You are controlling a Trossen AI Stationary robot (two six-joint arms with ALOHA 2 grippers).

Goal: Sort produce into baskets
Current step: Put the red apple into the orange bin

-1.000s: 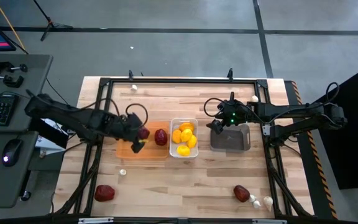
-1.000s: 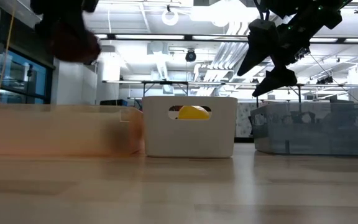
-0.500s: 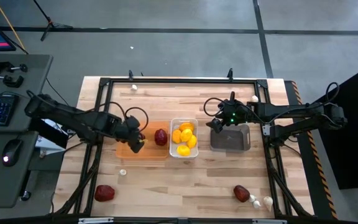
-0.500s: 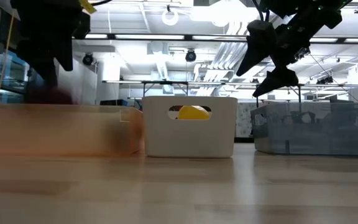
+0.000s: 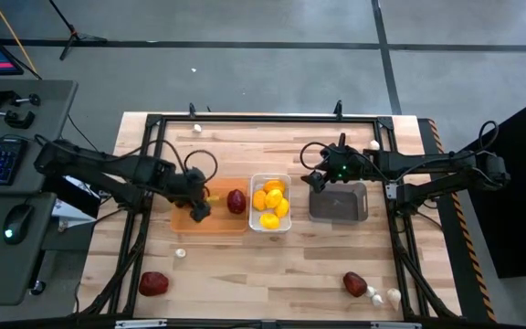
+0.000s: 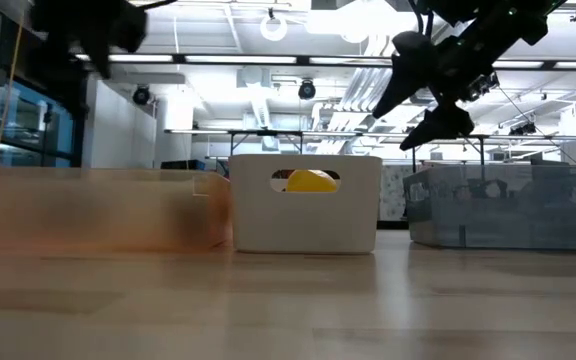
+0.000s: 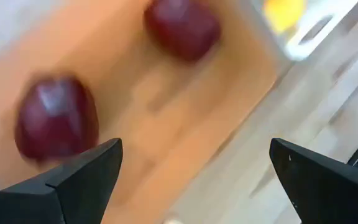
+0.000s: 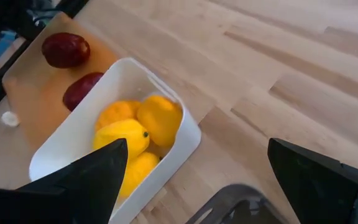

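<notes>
Gripper, left (image 5: 199, 206), wide open over my orange tray (image 5: 217, 222); red piece (image 7: 57, 118) lies just beneath, released.

Produce and baskets across my table

On my orange tray (image 5: 215, 224) near the table's middle lie two dark red pieces (image 7: 182, 26), apart from each other. My white bin (image 5: 270, 202) just beside it holds the yellow lemons (image 8: 132, 135), piled together. My dark grey bin (image 5: 339, 203) sits next along. Near the front edge lie two more red pieces (image 5: 152, 283) and white garlic bulbs (image 5: 393, 295); other bulbs lie near the back edge (image 5: 196, 129).
</notes>
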